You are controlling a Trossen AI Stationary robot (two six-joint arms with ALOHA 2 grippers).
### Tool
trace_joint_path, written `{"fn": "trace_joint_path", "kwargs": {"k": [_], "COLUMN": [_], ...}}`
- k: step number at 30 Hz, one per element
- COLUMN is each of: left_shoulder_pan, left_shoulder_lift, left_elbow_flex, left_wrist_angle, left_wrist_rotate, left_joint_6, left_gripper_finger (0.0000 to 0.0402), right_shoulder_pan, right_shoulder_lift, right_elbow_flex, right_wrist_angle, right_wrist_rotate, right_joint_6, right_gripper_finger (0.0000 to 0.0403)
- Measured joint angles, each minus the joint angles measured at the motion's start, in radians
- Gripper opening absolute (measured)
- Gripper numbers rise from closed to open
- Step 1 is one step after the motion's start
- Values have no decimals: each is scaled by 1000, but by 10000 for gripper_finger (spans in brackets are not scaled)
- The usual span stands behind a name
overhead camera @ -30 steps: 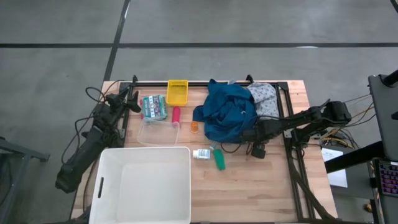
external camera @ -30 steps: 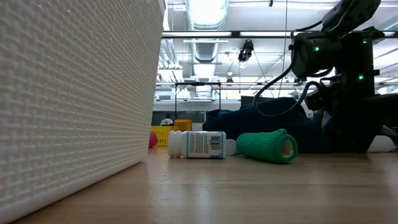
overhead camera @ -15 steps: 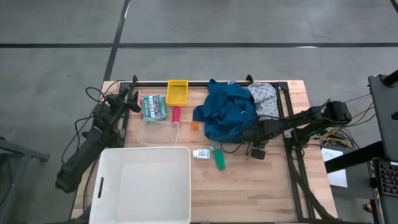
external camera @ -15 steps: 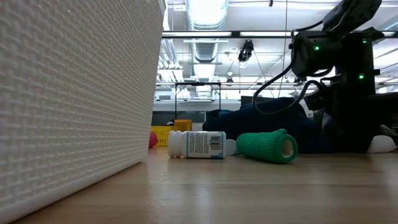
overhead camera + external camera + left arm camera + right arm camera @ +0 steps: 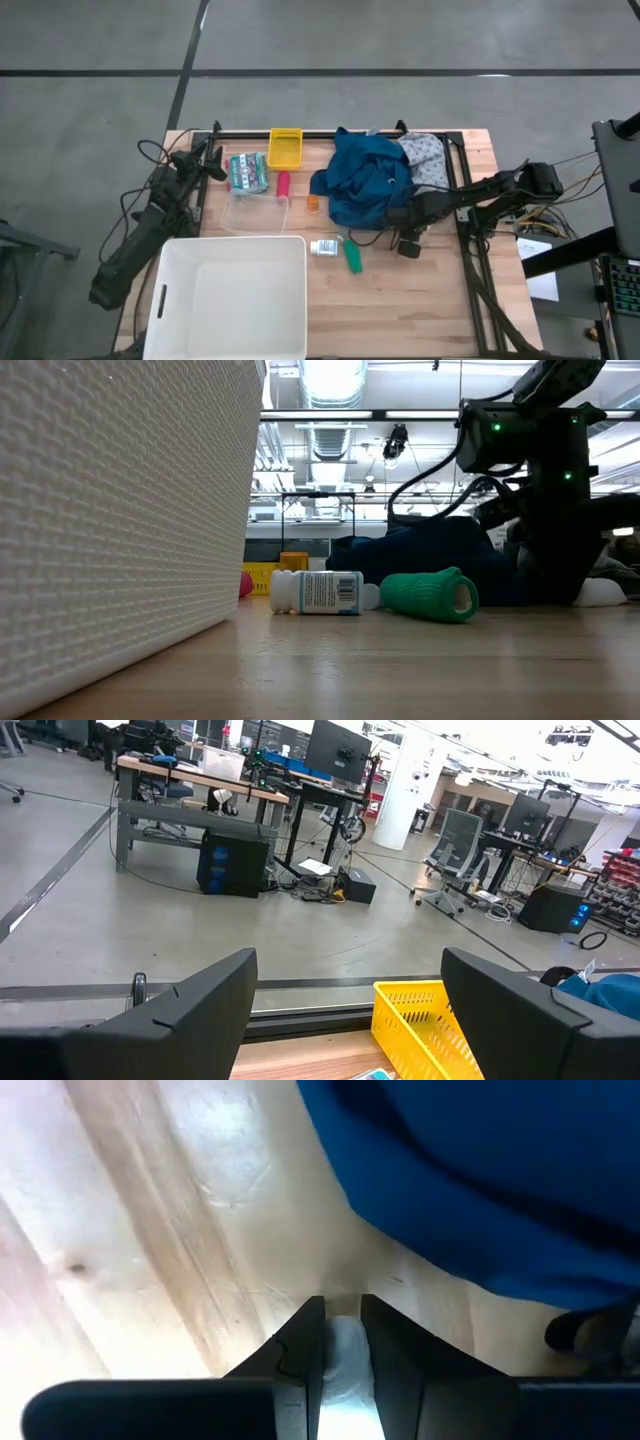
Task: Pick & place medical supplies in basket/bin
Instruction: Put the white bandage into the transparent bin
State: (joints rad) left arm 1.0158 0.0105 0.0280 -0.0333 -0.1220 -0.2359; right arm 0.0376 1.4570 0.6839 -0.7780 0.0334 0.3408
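Note:
The blue garment (image 5: 365, 180) lies heaped at the table's far middle, with the grey speckled cloth (image 5: 425, 150) behind its right side. A white bottle (image 5: 323, 247) and a green roll (image 5: 352, 258) lie on their sides near the white tub (image 5: 230, 300); an orange bottle (image 5: 313, 203) and a red tube (image 5: 283, 183) lie farther back. My right gripper (image 5: 406, 244) is low at the garment's near right edge, shut on a small white thing. My left gripper (image 5: 345, 1010) is open at the far left, over the table edge. My right gripper pinches a small white thing (image 5: 345, 1358) between its two fingers (image 5: 300, 1350), coming from above and pointing down at the wood just beside the blue garment's edge (image 5: 470, 1230). The thing is still on the table, not lifted.
A yellow basket (image 5: 285, 147), a green patterned pack (image 5: 246, 172) and a clear box (image 5: 250, 212) sit on the far left half. The tub fills the near left corner. Bare wood lies near and right of the green roll (image 5: 430, 596).
My right gripper has shifted a little toward the table's left, staying low beside the garment.

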Motion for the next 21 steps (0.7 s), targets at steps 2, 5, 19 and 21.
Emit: {"fn": "trace_joint_path", "kwargs": {"k": [2, 5, 19, 21], "left_shoulder_pan": [0, 0, 0, 0], "left_shoulder_lift": [0, 0, 0, 0], "left_elbow_flex": [0, 0, 0, 0], "left_wrist_angle": [0, 0, 0, 0], "left_wrist_rotate": [0, 0, 0, 0], "left_joint_6": [0, 0, 0, 0], "left_gripper_finger": [322, 322, 322, 322], "right_shoulder_pan": [-1, -1, -1, -1], "right_shoulder_lift": [0, -2, -3, -3], "right_elbow_flex": [9, 23, 52, 52], "right_wrist_angle": [9, 33, 109, 109], "right_wrist_rotate": [0, -22, -124, -124], "right_joint_6": [-1, -7, -83, -83], "right_gripper_finger": [59, 59, 59, 59]}}
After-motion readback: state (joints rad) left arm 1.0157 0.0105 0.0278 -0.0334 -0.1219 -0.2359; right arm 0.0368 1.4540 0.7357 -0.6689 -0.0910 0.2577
